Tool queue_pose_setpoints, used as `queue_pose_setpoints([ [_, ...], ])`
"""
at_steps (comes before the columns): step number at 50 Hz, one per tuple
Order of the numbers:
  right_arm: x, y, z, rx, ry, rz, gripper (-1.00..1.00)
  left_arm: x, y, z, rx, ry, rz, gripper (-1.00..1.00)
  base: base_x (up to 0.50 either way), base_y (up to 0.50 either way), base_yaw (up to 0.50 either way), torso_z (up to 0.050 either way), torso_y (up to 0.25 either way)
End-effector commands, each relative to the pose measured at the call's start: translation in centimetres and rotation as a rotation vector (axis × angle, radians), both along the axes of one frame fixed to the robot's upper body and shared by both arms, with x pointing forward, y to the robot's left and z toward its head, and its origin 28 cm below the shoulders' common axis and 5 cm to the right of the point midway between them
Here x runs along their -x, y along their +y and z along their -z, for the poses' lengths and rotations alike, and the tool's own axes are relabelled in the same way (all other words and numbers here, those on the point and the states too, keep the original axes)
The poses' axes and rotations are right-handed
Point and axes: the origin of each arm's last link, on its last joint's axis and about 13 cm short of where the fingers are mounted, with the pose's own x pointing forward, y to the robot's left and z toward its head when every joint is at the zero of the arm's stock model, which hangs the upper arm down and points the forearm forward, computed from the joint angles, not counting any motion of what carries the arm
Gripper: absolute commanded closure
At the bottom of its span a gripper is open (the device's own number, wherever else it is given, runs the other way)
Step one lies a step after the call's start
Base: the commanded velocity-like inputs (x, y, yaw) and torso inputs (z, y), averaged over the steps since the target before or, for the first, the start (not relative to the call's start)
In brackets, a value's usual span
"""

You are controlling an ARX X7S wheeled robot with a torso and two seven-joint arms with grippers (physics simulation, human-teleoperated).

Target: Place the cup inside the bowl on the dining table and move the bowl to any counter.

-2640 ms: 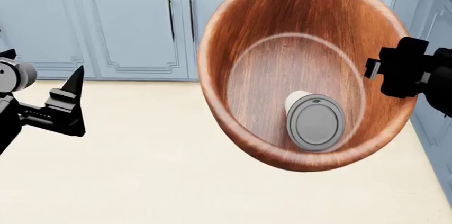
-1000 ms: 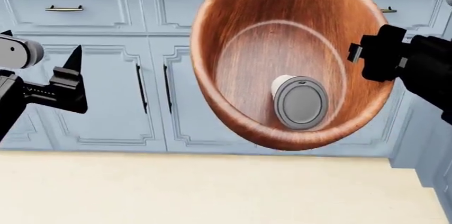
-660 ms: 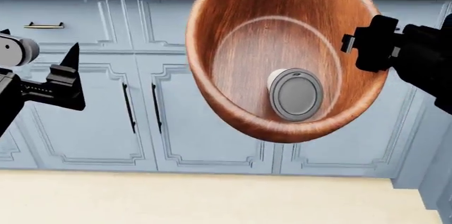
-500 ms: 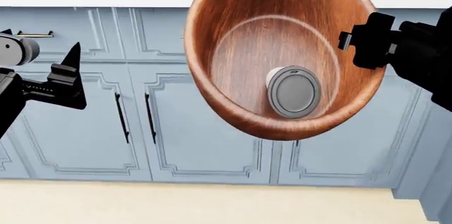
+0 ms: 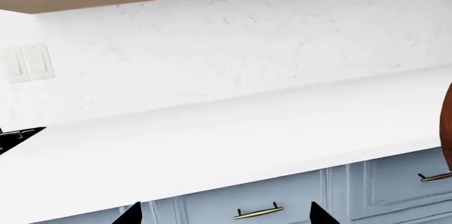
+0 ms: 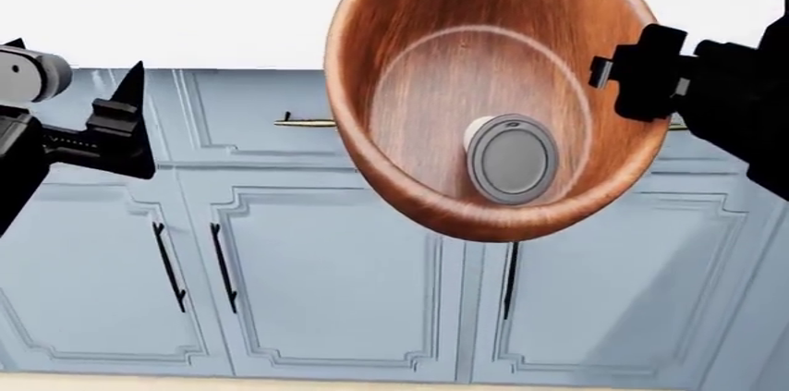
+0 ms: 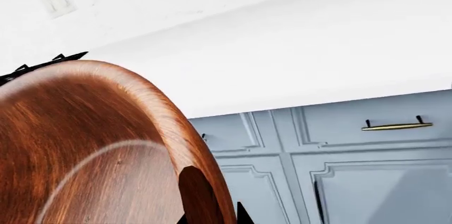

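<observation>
Now the right gripper point(image 6: 641, 72), closed on the rim of the bowl point(image 6: 493, 86) with the cup point(image 6: 512, 158) inside, carries it toward the counter point(image 5: 211, 139), while the left gripper point(image 6: 117, 118) at frame left is open and empty; next the bowl must be lifted above the worktop and set down.

The head camera looks straight ahead at blue cabinet doors point(image 6: 333, 280), with the tilted bowl point(image 6: 419, 67) filling its upper centre very close to the lens, the left arm at nine o'clock and the right arm at three o'clock. The left wrist camera faces the white counter point(image 5: 211, 144) and backsplash point(image 5: 233, 44) from farther back, catching only a sliver of bowl rim at its three o'clock edge. The right wrist camera sits tight against the bowl's rim, looking across it to the same counter and brass drawer handles point(image 7: 390, 125), which all three views share.
</observation>
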Motion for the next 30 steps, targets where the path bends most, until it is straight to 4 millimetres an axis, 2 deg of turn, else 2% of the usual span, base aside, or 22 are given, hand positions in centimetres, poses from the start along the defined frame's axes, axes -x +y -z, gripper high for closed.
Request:
queue_pose_setpoints([
  [1, -0.3, 0.4, -0.2, -0.036, -0.032, -0.027, 1.00, 0.0, -0.4, 0.6, -0.004, 0.015, 0.004, -1.00, 0.50, -0.12, 0.00, 0.000, 0.000],
  [15, -0.4, 0.6, 1.2, -0.054, -0.011, -0.035, 1.00, 0.2, 0.0, 0.6, -0.002, 0.000, -0.009, -1.00, 0.50, -0.12, 0.00, 0.000, 0.001],
  [28, -0.9, 1.2, 0.9, -0.053, -0.009, -0.049, 1.00, 0.8, 1.1, 0.0, 0.013, -0.025, -0.048, -1.00, 0.50, -0.12, 0.00, 0.001, 0.002],
  [30, -1.0, 1.3, 0.9, -0.049, -0.002, -0.052, 1.00, 0.7, 0.6, 0.3, 0.012, -0.024, -0.050, -1.00, 0.50, -0.12, 0.00, 0.000, 0.005],
])
